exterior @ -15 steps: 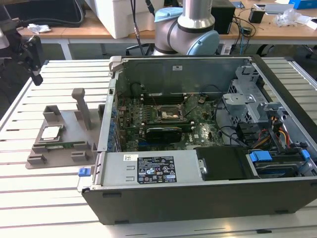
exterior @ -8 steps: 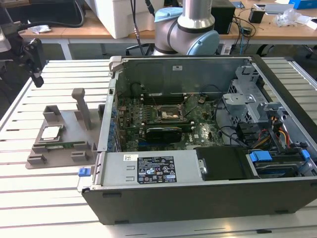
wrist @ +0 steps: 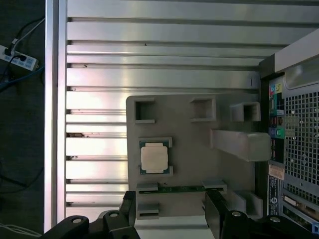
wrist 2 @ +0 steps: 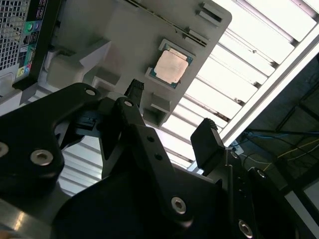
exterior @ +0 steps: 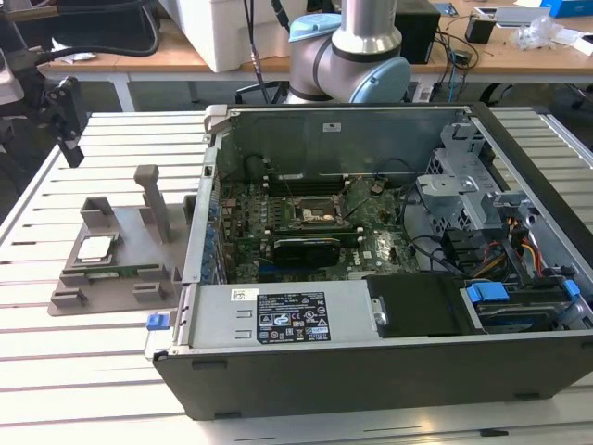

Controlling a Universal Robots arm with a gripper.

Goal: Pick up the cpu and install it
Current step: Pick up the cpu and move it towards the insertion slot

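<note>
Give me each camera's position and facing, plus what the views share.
Exterior view: off the arm, looking down into the open computer case, with the grey holder at the exterior view's left; the arm rises behind the case.
First wrist view: on the arm, looking straight down on the holder and slatted table; gripper in the foreground.
Second wrist view: on the arm, looking obliquely past the open gripper at the holder.
Shared: all three show the cpu seated in the holder.

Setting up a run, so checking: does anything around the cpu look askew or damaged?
Nothing stands out. The cpu lies flat and square in its pocket on the grey holder, and the open gripper holds nothing.
</note>
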